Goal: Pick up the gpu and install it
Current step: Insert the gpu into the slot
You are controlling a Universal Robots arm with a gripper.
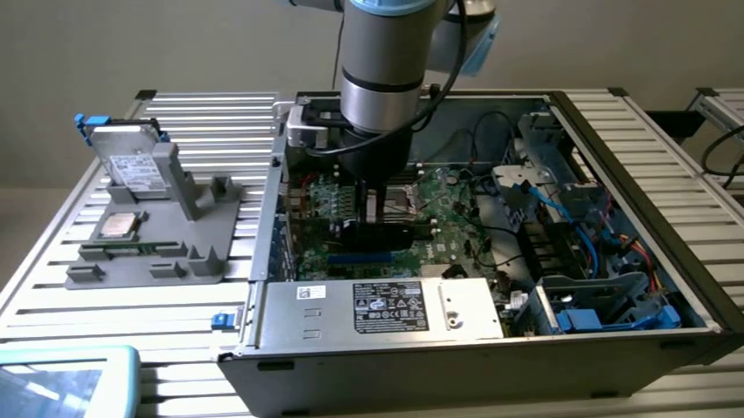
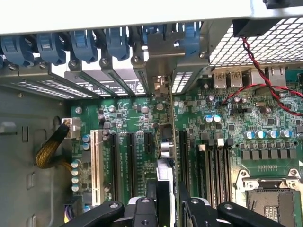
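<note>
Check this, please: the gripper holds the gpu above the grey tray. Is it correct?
Not quite. The gripper does hold the gpu, but inside the open computer case, above the green motherboard, not above the grey tray. The exterior view shows it.

The arm [image 1: 384,78] runs off the exterior view's top. The gpu [image 1: 389,235] covers its own slot, so I can't tell whether it's seated. The power supply label [image 1: 389,309] is too small to read. A pale blue-framed object [image 1: 70,355] is cut by the corner.
</note>
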